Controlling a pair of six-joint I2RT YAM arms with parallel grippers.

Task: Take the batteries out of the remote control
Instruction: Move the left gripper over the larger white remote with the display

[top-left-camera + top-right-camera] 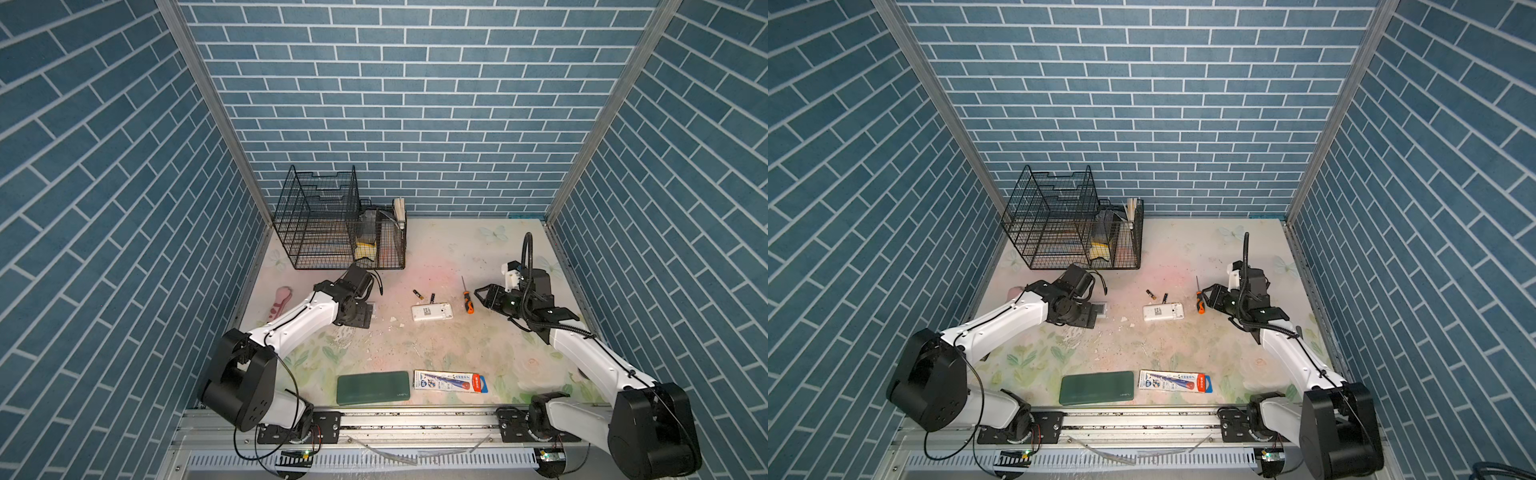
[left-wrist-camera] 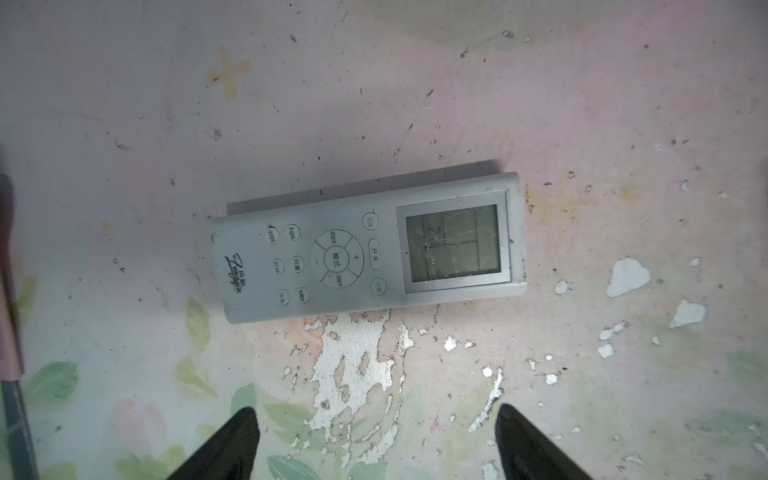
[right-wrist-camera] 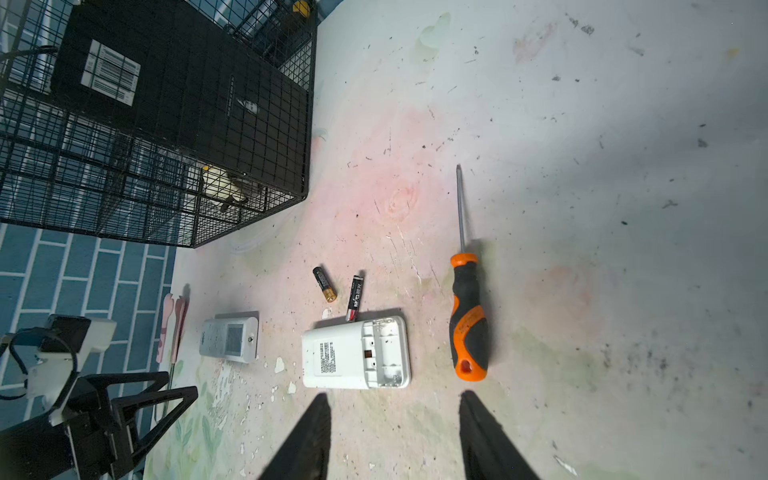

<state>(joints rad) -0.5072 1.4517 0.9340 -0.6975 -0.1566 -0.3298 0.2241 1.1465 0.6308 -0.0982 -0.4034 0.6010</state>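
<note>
Peeling tabletop (image 1: 436,257): left of the white remote (image 1: 432,311), the grey remote (image 2: 368,245) lies lengthwise across the nearer left gripper (image 2: 376,411), whose jaws are spread wide and empty.

I run this rig in a mock-up lab booth: blue brick-print panels (image 1: 415,104) from nine to three o'clock, an aluminium rail (image 1: 415,419) at six. The floral-print tabletop (image 1: 415,345) is scuffed and peeling.

Wire rack (image 1: 316,216) stands upright; screwdriver (image 1: 468,301) lies front-right of rack; green case (image 1: 373,387), packet (image 1: 451,381) side by side, well before rack.
</note>
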